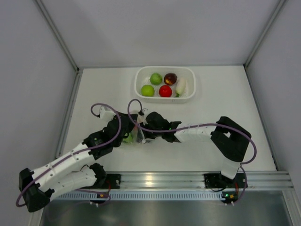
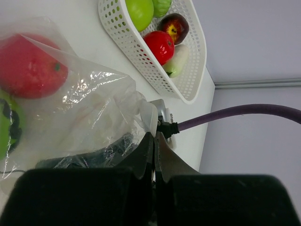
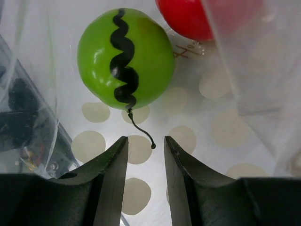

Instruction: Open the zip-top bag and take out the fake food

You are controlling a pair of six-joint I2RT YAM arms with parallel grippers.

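Note:
The clear zip-top bag (image 1: 135, 136) lies between my two arms at mid table. My left gripper (image 2: 154, 136) is shut, with the bag's crinkled film (image 2: 94, 108) running into its fingertips. Inside the bag sit a red fruit (image 2: 30, 66) and a green striped ball (image 3: 124, 59) with a curly stem. My right gripper (image 3: 146, 139) is open inside the bag, just short of the green ball, with the stem tip between its fingertips. More fake food lies in the white basket (image 1: 137, 84): a green apple (image 1: 147, 90), a red ball (image 1: 165, 91) and a white piece (image 1: 181, 86).
The basket (image 2: 141, 56) stands at the back of the table, beyond the bag. A purple cable (image 2: 244, 113) runs past my left gripper. Grey walls and rails border the table on both sides.

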